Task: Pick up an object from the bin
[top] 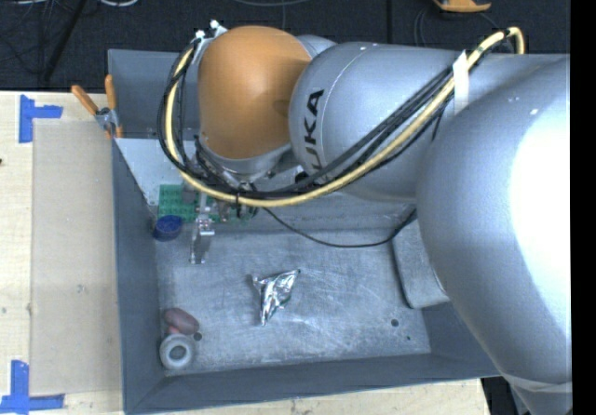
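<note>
Hanging near the left wall of the bin (138, 311), the gripper (198, 244) is just beside a small blue cap (168, 228); whether it is spread or pressed together cannot be told; crumpled foil (275, 293) lies mid-bin.

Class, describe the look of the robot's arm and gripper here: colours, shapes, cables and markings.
The arm has bulky, rounded silver-grey segments, one lettered KUKA in black. An orange dome-shaped cover caps the wrist. Yellow and black cables run along the arm and loop round the dome. The small gripper is bare grey metal.
</note>
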Tool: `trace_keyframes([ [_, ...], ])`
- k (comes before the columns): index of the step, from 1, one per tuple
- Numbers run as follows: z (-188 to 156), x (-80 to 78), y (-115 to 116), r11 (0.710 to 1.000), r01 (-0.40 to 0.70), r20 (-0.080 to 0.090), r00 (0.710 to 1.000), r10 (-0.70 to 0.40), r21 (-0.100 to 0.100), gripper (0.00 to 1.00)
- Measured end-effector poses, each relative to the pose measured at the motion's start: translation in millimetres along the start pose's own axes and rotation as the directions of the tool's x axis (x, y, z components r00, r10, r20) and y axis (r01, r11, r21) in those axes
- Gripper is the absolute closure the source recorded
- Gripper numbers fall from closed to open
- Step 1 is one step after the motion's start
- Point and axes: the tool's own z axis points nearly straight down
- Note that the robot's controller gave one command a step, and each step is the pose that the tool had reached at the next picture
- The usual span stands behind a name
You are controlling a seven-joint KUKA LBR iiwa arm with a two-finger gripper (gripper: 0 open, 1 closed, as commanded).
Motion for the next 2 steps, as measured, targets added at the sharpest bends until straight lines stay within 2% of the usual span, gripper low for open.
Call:
trace_keyframes([
  [1, 88.3, -2.5, -49.0, 0.981, -0.194, -0.005, 0.981, 0.194, 0.005, 0.00],
  [2, 113.0, 28.9, -97.5, 0.999, -0.043, 0.007, 0.999, 0.043, -0.005, 0.00],
])
